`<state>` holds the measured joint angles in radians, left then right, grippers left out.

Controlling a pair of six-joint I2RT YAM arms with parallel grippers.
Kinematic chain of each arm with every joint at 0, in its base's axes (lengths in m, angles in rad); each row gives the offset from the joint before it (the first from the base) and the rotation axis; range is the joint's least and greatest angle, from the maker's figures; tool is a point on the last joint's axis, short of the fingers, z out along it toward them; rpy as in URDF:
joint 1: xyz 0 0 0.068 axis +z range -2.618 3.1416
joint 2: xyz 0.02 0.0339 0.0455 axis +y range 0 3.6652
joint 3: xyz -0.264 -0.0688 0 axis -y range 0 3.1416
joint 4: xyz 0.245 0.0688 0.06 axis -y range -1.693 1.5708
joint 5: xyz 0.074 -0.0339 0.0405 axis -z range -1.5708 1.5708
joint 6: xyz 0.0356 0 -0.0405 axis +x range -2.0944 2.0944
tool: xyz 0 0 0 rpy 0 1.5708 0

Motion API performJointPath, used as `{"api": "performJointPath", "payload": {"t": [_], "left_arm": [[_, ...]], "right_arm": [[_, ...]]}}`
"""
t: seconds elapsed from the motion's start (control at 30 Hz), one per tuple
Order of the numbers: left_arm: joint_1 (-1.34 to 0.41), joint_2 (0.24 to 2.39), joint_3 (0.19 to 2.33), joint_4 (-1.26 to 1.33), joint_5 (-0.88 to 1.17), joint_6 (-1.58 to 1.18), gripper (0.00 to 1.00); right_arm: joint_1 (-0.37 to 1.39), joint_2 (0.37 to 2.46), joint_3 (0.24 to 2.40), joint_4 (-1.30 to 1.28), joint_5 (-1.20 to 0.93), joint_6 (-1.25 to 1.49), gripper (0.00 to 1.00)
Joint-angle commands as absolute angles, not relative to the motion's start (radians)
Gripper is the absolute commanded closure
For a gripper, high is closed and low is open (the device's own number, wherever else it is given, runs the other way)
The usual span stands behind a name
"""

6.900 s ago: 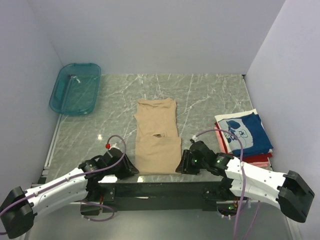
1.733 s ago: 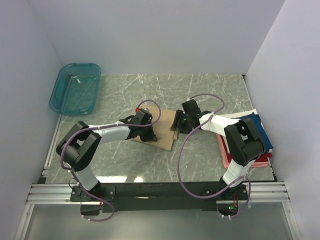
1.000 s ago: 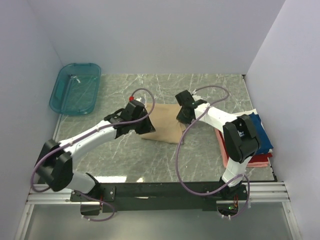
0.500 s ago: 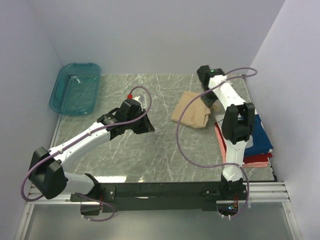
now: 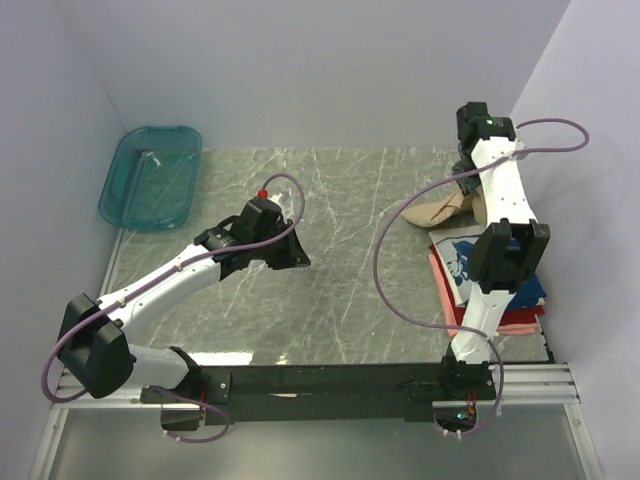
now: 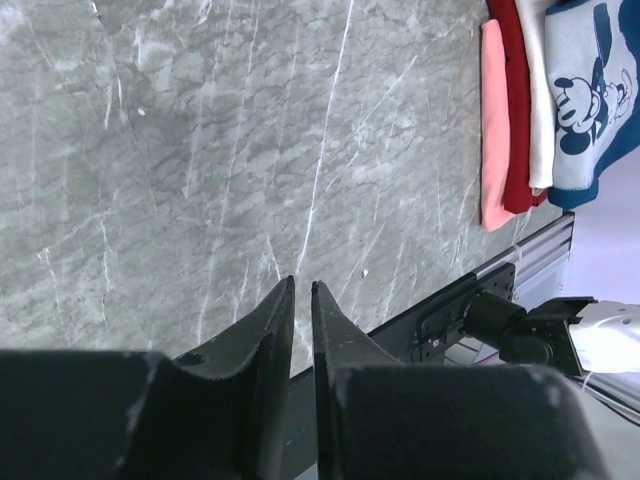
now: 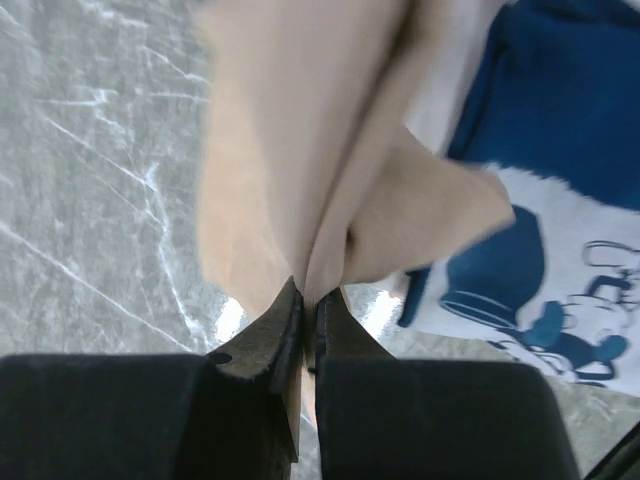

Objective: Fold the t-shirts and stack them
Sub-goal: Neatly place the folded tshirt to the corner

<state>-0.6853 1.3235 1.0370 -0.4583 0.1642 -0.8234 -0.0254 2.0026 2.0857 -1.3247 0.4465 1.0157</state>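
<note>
My right gripper (image 5: 466, 182) is shut on a fold of the tan t-shirt (image 5: 442, 209) and holds it lifted at the far right of the table. The shirt hangs over the back edge of the stack of folded shirts (image 5: 500, 285). In the right wrist view the gripper (image 7: 310, 296) pinches the tan cloth (image 7: 300, 130) above the navy shirt with white print (image 7: 560, 200). My left gripper (image 5: 292, 259) is shut and empty over the marble mid-table. Its wrist view shows the fingertips (image 6: 287, 290) nearly together, and the pink (image 6: 493, 120), red (image 6: 514, 90) and navy (image 6: 590, 90) shirts.
A teal plastic basket (image 5: 150, 177) stands at the back left. White walls close in the table on three sides. The black front rail (image 5: 330, 380) runs along the near edge. The right arm's purple cable (image 5: 385, 260) loops over the table.
The right gripper has carried the tan shirt from the table's middle to the far right, over the stack. The left gripper has shut empty and stays mid-table.
</note>
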Motion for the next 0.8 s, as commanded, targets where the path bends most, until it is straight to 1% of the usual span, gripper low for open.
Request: {"api": "performJointPath", "payload": {"t": [0.0, 0.27, 0.6, 0.77], "left_arm": [[-0.690, 1.315, 1.081, -0.462, 0.192, -0.793, 0.82], [-0.690, 1.333, 1.088, -0.460, 0.195, -0.790, 0.83], [-0.690, 1.353, 1.091, -0.459, 0.195, -0.793, 0.83], [-0.690, 1.367, 1.091, -0.448, 0.206, -0.798, 0.83]], "right_arm": [[-0.043, 1.884, 2.126, -1.411, 0.494, 0.956, 1.00], [-0.072, 1.776, 2.111, -1.371, 0.499, 0.884, 1.00], [-0.126, 1.704, 2.117, -1.379, 0.509, 0.833, 1.00], [-0.153, 1.602, 1.982, -1.338, 0.488, 0.818, 1.00]]}}
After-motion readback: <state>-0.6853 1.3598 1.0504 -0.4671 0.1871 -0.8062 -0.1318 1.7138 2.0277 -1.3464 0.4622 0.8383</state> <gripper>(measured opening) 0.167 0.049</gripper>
